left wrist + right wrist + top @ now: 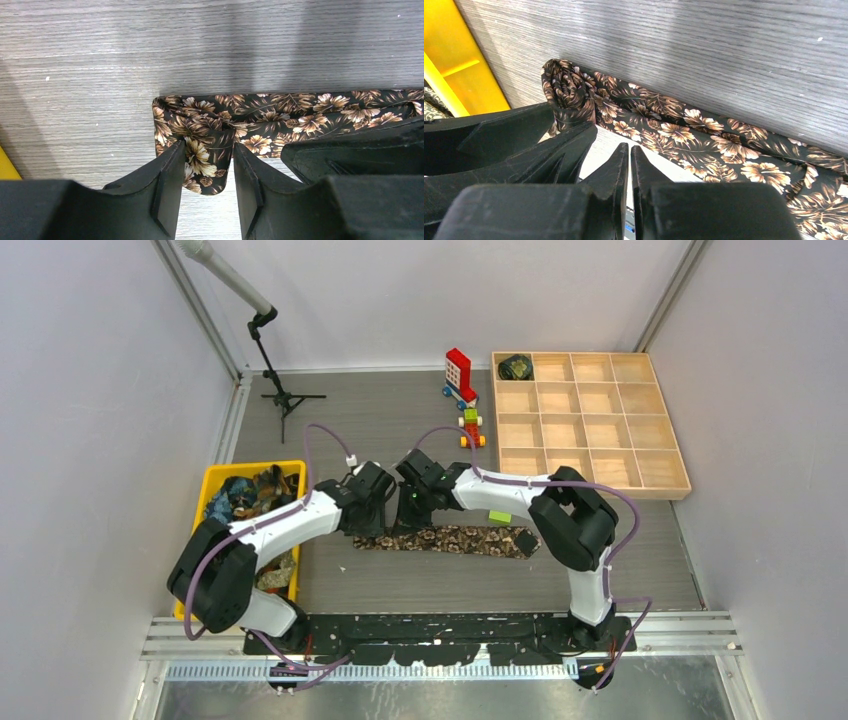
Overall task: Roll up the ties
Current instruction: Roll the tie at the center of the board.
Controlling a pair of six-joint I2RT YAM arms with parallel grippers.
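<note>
The desk (400,420) carries a tray (600,493) at its far right corner and a bin (215,472) holding ties (255,488) at its left edge. One tie (470,539) lies flat along the near edge, at the centre. It looks soft, light and slippery, so its folded end seems the best hold. The left gripper (209,150) is open there. The right gripper (629,150) is clenched on nothing, just beside.

brown floral tie (450,539) | flat, left end curled over | rolled tie (516,367) | tray's (590,494) far-left cell
</note>
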